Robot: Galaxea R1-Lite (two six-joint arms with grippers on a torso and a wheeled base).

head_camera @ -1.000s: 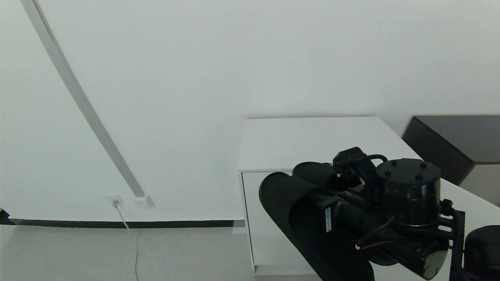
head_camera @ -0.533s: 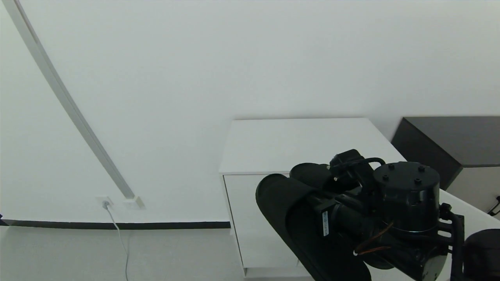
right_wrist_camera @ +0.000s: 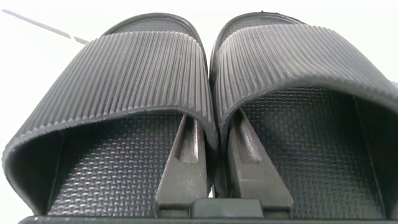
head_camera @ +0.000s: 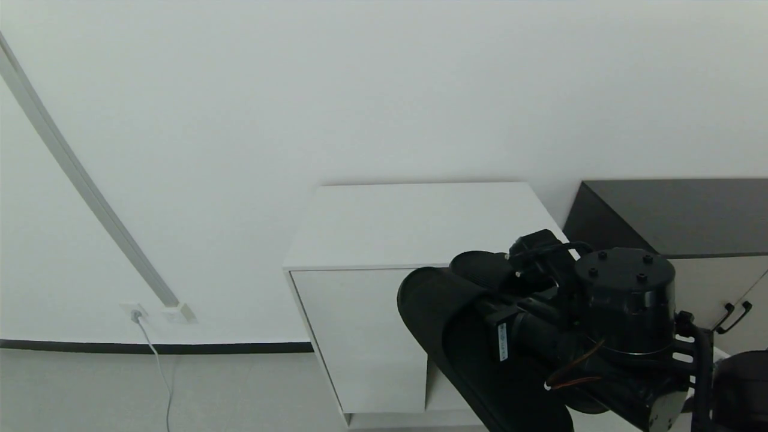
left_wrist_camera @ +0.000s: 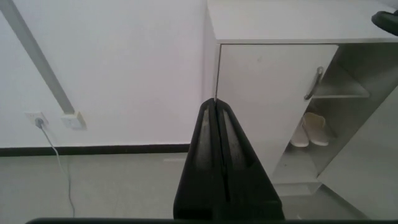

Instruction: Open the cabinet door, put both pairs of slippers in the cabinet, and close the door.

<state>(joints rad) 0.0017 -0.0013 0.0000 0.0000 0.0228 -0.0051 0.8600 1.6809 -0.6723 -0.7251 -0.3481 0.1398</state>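
A pair of black slippers (head_camera: 450,312) hangs in front of the white cabinet (head_camera: 408,222), low on the right in the head view. My right gripper (right_wrist_camera: 214,134) is shut on them, its fingers (right_wrist_camera: 183,162) pinching the two inner sides (right_wrist_camera: 211,81) together. In the left wrist view the cabinet door (left_wrist_camera: 267,106) with its metal handle (left_wrist_camera: 314,84) stands beside an open compartment. A pale pair of slippers (left_wrist_camera: 311,130) lies on the compartment's lower level. My left gripper (left_wrist_camera: 216,124) is shut on nothing and points at the cabinet from some way off.
A dark cabinet (head_camera: 678,216) with hook handles (head_camera: 732,315) stands right of the white one. A wall socket (head_camera: 135,313) with a hanging cable (head_camera: 159,372) and a slanted conduit (head_camera: 84,186) are on the left wall. Bare floor (left_wrist_camera: 93,186) lies before the cabinet.
The whole head picture has shifted left, so the camera has moved sideways to the right; more of the dark cabinet shows. The right arm and black slippers keep their place in the picture.
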